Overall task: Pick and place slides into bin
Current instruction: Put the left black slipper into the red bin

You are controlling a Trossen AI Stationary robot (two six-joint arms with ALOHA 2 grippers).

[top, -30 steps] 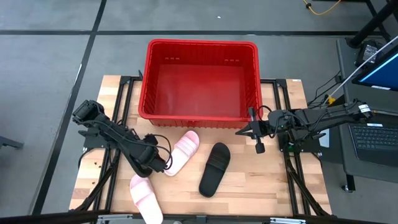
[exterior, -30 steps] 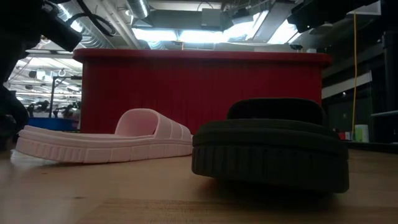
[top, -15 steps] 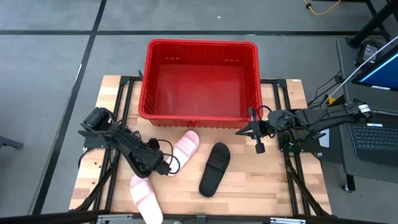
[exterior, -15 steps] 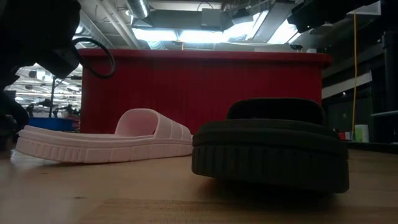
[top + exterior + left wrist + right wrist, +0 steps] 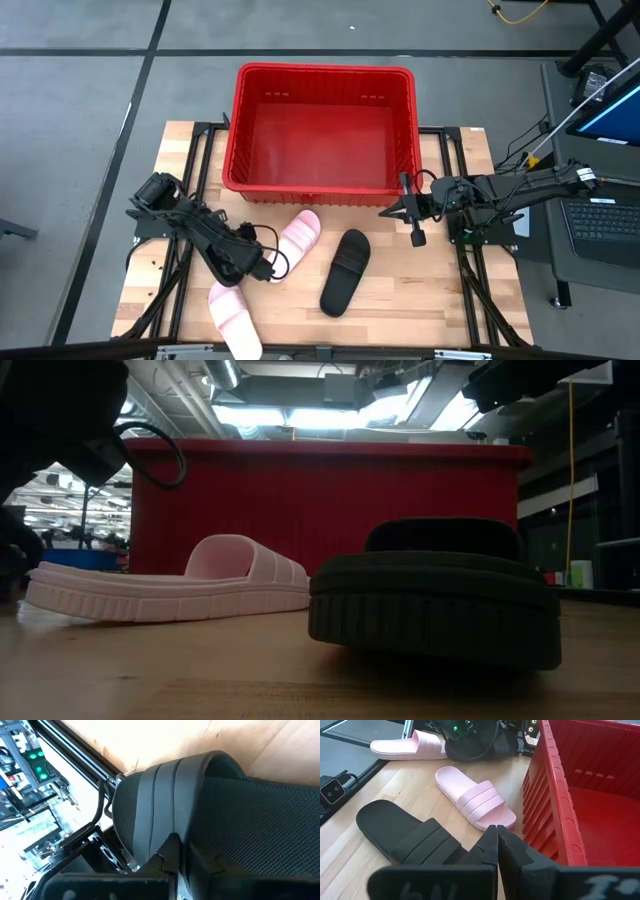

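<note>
At 12 o'clock on the wooden bench (image 5: 440,290) stands the red bin (image 5: 238,130), with nothing in it. Just in front of its near wall, toward 6 o'clock, one pale pink slide (image 5: 298,240) lies slantwise. The black slide (image 5: 346,270) lies close beside it at its 4 o'clock, the two apart. A second pink slide (image 5: 234,318) lies at the bench's 7 o'clock edge.

The left claw (image 5: 262,268) is low at 8 o'clock, by the heel of the first pink slide. Its wrist view is filled by the ribbed strap of another dark slide (image 5: 165,795). Its fingers (image 5: 167,855) are drawn together right against that strap; whether they actually pinch it cannot be told.

The right claw (image 5: 388,212) waits at 3 o'clock, above the bench by the bin's near right corner, with its fingers (image 5: 490,845) pressed together on nothing.
</note>
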